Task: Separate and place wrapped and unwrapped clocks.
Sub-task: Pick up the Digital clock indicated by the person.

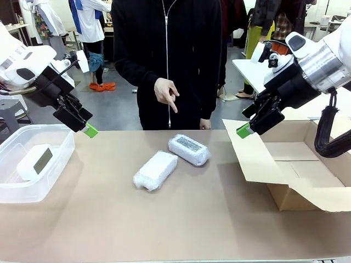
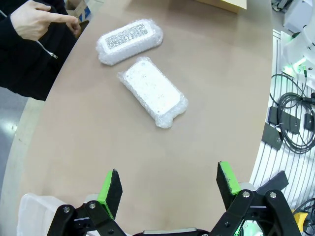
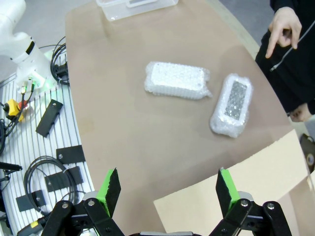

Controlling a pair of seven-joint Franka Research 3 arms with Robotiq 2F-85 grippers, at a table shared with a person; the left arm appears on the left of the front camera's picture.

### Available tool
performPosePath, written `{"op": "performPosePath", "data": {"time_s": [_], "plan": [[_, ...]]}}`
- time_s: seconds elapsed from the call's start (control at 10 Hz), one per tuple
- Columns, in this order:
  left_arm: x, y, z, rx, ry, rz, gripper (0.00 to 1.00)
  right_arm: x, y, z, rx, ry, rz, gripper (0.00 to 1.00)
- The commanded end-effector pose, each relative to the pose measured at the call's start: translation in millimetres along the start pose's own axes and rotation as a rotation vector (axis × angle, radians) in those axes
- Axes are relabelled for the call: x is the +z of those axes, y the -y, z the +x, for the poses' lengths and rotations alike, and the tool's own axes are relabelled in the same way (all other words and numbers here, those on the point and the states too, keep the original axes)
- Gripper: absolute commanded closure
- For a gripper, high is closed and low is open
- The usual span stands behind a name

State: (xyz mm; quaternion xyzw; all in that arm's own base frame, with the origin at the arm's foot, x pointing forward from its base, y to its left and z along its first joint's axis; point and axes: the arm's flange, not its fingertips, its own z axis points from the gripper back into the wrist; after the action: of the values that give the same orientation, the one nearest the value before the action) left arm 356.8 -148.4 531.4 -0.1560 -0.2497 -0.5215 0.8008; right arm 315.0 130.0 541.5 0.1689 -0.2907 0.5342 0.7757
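Clear tub [image 1: 38, 190], open cardboard box [image 1: 258, 159], seemingly cables [image 2: 290, 118]

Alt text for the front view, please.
Mid-table lie a near white bubble-wrapped bundle and a far bubble-wrapped bundle, a person's hand pointing above them. A bare white clock sits in a clear plastic tub left; an open cardboard box right. Left gripper and right gripper hover open.
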Motion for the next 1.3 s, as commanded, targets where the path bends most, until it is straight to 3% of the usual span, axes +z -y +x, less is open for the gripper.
{"op": "performPosePath", "data": {"time_s": [0.0, 0.2, 0.4, 0.5, 0.6, 0.9, 1.1, 1.2], "plan": [[0, 0, 1, 0.006, -0.006, 0.006, 0.00, 0, 0, 0, 0.000, 0.000, 0.000, 0.00], [0, 0, 1, 0.006, -0.006, 0.006, 0.00, -39, 22, 63, -0.142, -0.157, 0.011, 0.00], [0, 0, 1, 0.006, -0.006, 0.006, 0.00, -85, 33, 111, -0.166, -0.256, 0.059, 0.00], [0, 0, 1, 0.006, -0.006, 0.006, 0.00, -114, 38, 127, -0.183, -0.323, 0.017, 0.00], [0, 0, 1, 0.006, -0.006, 0.006, 0.00, -147, 48, 136, -0.108, -0.378, 0.027, 0.00], [0, 0, 1, 0.006, -0.006, 0.006, 0.00, -229, 92, 114, -0.038, -0.506, -0.004, 0.00], [0, 0, 1, 0.006, -0.006, 0.006, 0.00, -236, 96, 105, -0.046, -0.440, -0.016, 0.00], [0, 0, 1, 0.006, -0.006, 0.006, 0.00, -239, 96, 101, -0.050, -0.489, 0.011, 0.00]]}}
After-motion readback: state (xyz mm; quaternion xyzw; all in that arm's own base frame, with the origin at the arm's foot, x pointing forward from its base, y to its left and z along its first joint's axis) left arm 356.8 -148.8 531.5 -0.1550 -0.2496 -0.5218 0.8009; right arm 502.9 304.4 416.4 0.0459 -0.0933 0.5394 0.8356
